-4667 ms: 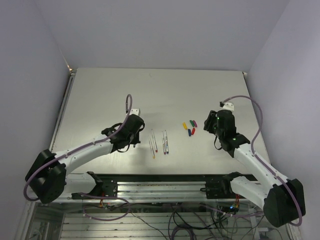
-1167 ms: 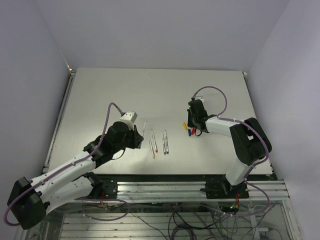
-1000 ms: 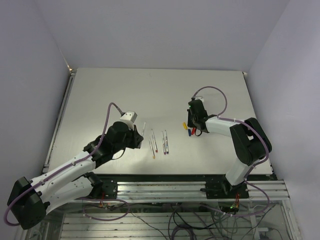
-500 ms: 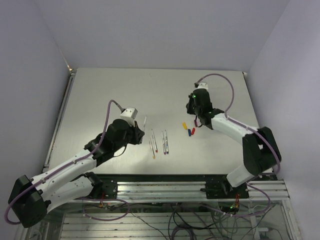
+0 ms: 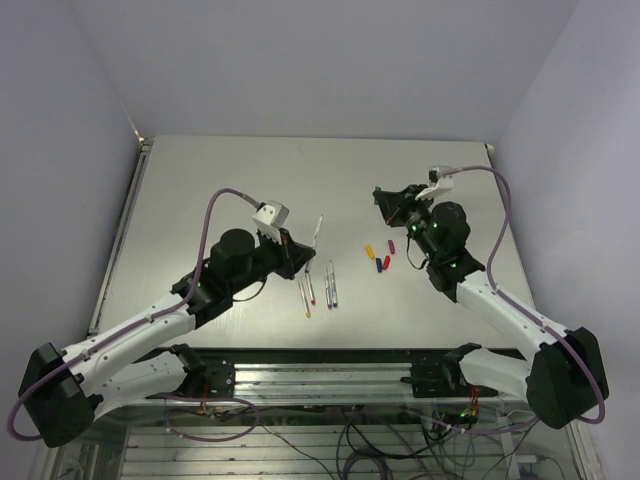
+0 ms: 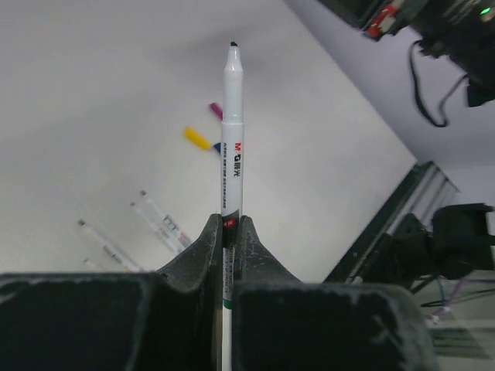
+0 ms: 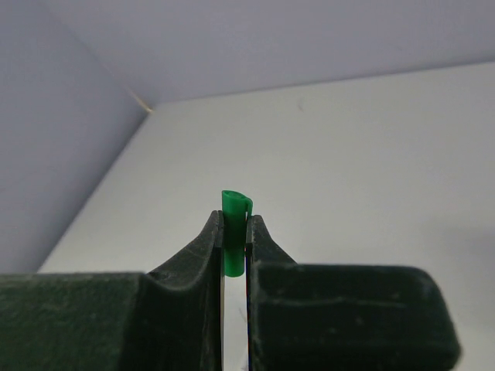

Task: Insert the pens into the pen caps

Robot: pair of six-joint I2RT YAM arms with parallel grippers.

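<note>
My left gripper [image 6: 230, 224] is shut on a grey-white pen [image 6: 231, 139] with a green band near its lower end. The pen sticks straight out past the fingertips. From above, this pen [image 5: 318, 230] hangs over the table, pointing toward the back and slightly right. My right gripper [image 7: 234, 220] is shut on a green pen cap [image 7: 233, 232], its end poking out beyond the jaws. In the top view that gripper [image 5: 384, 198] is raised, facing left. Several pens [image 5: 320, 286] lie side by side on the table. Yellow [image 5: 368, 249], purple [image 5: 390, 245], blue [image 5: 379, 264] and red [image 5: 387, 262] caps lie in a cluster.
The grey table [image 5: 220, 190] has walls behind and at both sides. A metal rail [image 5: 320, 365] with cables runs along the near edge. The left wrist view shows the yellow cap [image 6: 196, 138] and the lying pens [image 6: 162, 222] below the held pen.
The left gripper has risen and swung right with its pen. The right arm has lifted from the cap cluster with the green cap and turned to face left.
</note>
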